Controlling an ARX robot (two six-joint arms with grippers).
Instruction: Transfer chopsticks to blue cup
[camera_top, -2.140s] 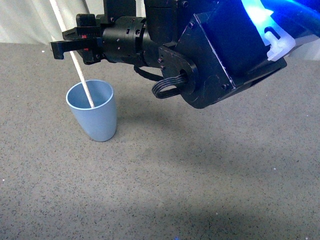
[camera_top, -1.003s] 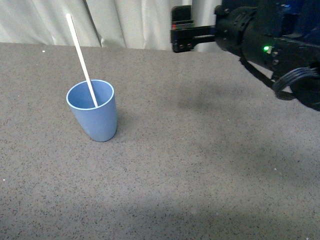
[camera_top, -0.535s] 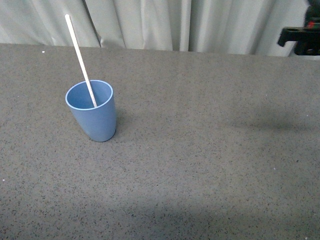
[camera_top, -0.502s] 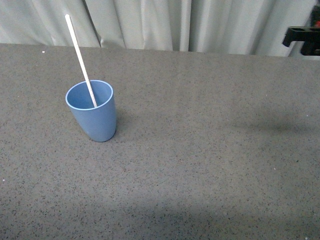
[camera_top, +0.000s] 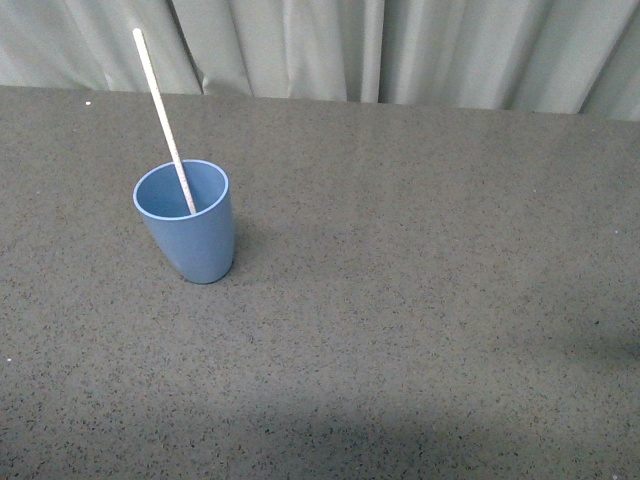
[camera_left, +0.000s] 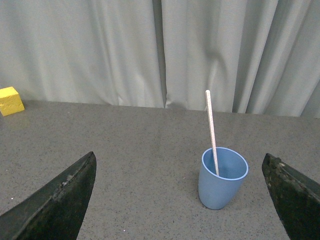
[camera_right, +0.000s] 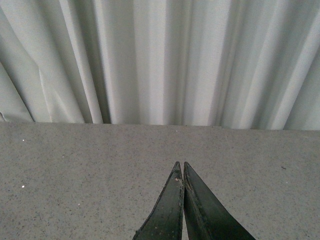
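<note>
The blue cup (camera_top: 188, 220) stands upright on the grey table at the left of the front view. The cream-white chopstick (camera_top: 160, 110) stands in it, leaning back and to the left, its top well above the rim. Neither arm shows in the front view. In the left wrist view the cup (camera_left: 221, 178) with the chopstick (camera_left: 211, 127) is ahead of my left gripper (camera_left: 182, 197), which is open and empty, its fingers wide apart at the picture's lower corners. My right gripper (camera_right: 181, 167) is shut and empty above bare table.
A grey speckled table (camera_top: 420, 300) ends at a pale curtain (camera_top: 400, 50) at the back. A small yellow block (camera_left: 11, 100) lies near the curtain in the left wrist view.
The arm that stood over the cup with the chopstick has drawn away to the right and left the front view. The chopstick stays in the cup.
</note>
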